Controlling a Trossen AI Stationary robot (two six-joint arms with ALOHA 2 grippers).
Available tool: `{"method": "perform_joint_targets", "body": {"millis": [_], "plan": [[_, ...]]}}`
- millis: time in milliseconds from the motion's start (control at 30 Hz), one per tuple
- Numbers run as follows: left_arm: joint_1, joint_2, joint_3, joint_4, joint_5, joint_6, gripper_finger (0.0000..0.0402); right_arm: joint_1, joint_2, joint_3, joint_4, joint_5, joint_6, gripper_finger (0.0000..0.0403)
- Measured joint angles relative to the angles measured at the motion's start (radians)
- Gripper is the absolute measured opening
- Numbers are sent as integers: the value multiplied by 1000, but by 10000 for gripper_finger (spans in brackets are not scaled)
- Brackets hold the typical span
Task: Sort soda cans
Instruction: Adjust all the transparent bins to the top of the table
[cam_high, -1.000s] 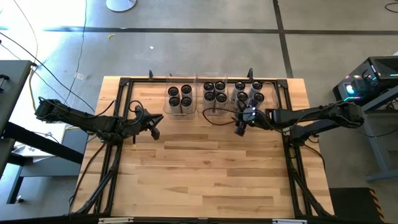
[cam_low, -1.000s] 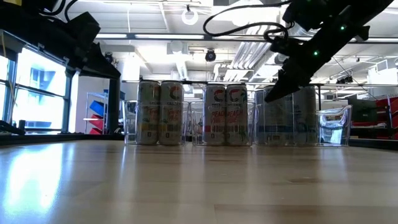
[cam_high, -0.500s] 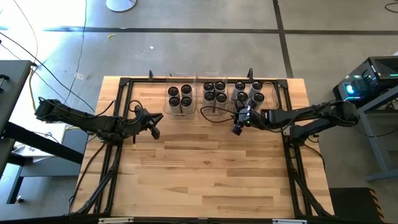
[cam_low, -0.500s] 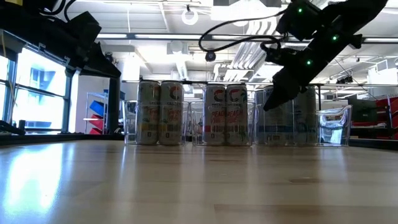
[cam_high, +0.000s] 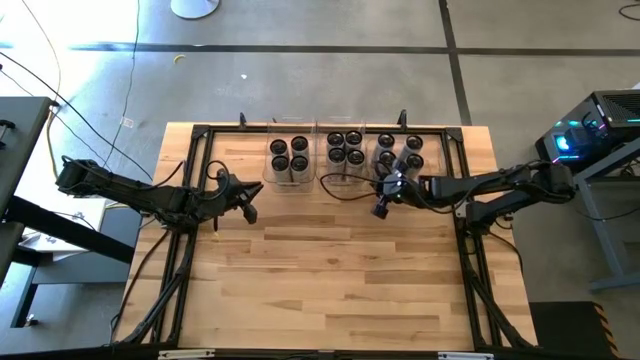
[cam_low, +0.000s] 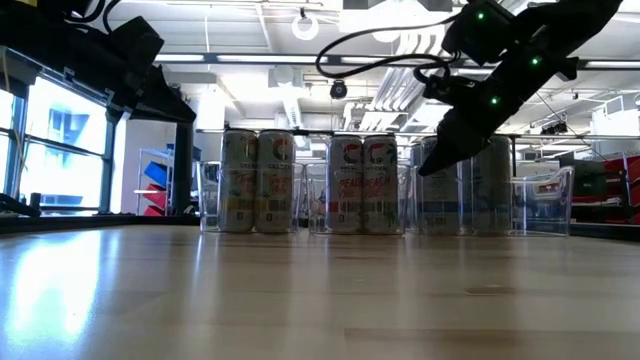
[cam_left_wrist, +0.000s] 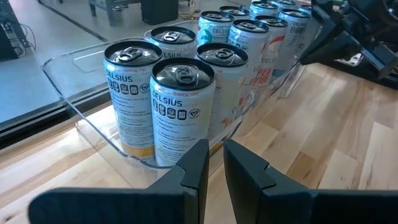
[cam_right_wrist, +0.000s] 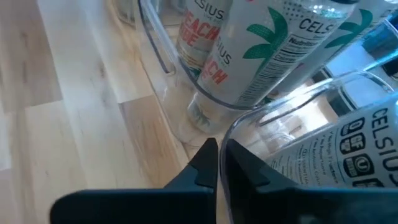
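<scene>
Several soda cans stand upright on their bases in three clear bins along the table's far side: a left group (cam_high: 290, 157), a middle group (cam_high: 345, 147) and a right group (cam_high: 400, 150). My right gripper (cam_high: 381, 208) is shut on the right bin's rim. It hangs above the wood just in front of the gap between the middle and right bins. My left gripper (cam_high: 248, 210) is slightly open and holds nothing. It points at the left bin's cans (cam_left_wrist: 180, 106) from the near left.
Black frame rails run along the table's left (cam_high: 185, 250) and right (cam_high: 470, 260) sides and its far edge (cam_high: 320, 127). A dark cable (cam_high: 345, 184) loops in front of the middle bin. Bare wood (cam_high: 330, 270) fills the near half of the table.
My right gripper has shut its fingers and shifted a little toward the table's left, dropping slightly, while staying in front of the right bin. The cans and my left arm have kept still.
</scene>
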Motion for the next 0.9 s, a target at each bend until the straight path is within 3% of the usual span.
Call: {"method": "perform_joint_targets", "body": {"millis": [267,900], "plan": [[0,0,0,0,0,0,44,13,-2,4,-44,-32,9,7],[-2,0,0,-11,2,1,44,190,-131,-1,-247,-63,77,16]]}}
